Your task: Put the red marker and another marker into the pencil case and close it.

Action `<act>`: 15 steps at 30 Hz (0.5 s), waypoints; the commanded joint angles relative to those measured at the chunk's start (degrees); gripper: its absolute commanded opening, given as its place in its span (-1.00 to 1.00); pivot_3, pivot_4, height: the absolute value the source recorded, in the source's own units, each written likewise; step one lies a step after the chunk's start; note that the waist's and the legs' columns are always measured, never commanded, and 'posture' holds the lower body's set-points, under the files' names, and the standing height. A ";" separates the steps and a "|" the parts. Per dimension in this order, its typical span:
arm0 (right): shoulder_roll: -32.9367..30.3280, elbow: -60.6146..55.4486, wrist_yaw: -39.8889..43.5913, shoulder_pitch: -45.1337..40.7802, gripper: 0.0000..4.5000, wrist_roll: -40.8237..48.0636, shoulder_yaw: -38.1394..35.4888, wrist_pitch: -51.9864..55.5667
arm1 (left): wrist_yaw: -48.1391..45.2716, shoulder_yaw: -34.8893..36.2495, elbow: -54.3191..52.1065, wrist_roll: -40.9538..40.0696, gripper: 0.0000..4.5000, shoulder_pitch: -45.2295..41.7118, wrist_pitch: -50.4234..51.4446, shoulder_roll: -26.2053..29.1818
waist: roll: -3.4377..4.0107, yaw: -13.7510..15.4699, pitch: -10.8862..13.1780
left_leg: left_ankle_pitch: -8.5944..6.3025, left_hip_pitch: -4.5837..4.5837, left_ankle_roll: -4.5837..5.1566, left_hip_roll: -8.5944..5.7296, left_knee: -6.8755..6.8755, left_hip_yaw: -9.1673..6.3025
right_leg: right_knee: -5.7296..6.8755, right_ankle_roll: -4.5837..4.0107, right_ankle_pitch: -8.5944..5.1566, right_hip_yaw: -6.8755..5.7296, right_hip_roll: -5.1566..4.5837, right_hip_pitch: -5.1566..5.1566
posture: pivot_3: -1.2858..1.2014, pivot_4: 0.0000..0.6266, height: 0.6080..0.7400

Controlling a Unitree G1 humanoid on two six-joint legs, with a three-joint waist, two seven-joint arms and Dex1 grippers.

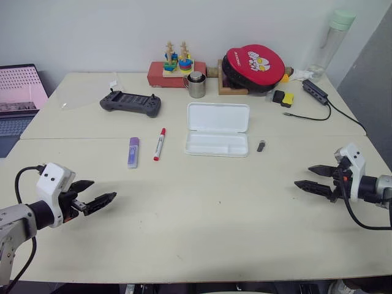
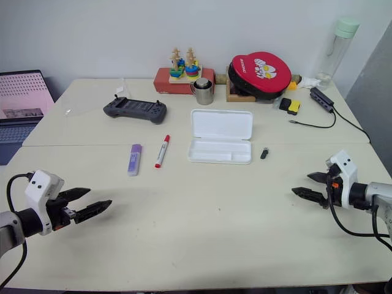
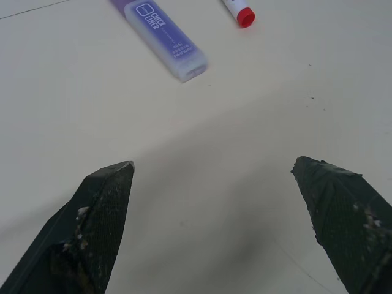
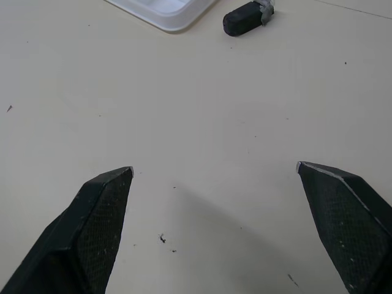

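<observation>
**Both pincers empty, markers waiting beside open case**

Left pincer is hovering low over the counter w/ fingers spread wide, nothing in it. It's aiming toward the purple marker, which is lying flat just ahead; probably lined up for the 1st pick.

Right pincer is likewise gaping and empty, pointing in toward the pencil case, well short of it.

Red marker is lying just beside the purple one, not touching, cap end away from the robot. Case is sitting near them, to their right, lid swung back flat and tray side nearer the robot, so compartments are facing up, ready for loading.

Small black item is resting just right of the case; controller is sitting farther back. Nothing's in the case yet, so both picks and the closing are still pending.
</observation>
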 commanded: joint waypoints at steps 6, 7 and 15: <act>-1.72 -1.45 1.50 0.14 1.00 0.36 -1.08 -0.29 | 1.90 2.88 1.63 0.35 0.97 -1.89 -1.54 -0.51 | 0.00 0.03 0.00 | 0.00 0.00 0.00 0.00 0.00 0.00 | 0.00 0.00 0.00 0.00 0.00 0.00 | 0.03 -0.52 1.00; -1.72 -1.46 1.49 0.12 1.00 0.39 -1.11 -0.31 | 2.16 2.95 1.85 0.23 0.97 -2.18 -1.63 -0.69 | 0.00 0.04 0.00 | 0.00 0.00 0.00 0.00 0.00 0.00 | 0.00 0.00 0.00 0.00 0.00 0.00 | 0.03 -0.52 1.00; -1.63 -1.26 1.84 0.00 1.00 0.28 -0.96 -0.50 | 2.43 2.57 2.81 0.64 0.97 -2.91 -2.65 -0.75 | -0.02 0.06 0.01 | 0.00 0.00 0.00 0.00 0.00 0.00 | 0.00 0.00 0.00 -0.01 0.00 0.00 | 0.03 -0.52 1.00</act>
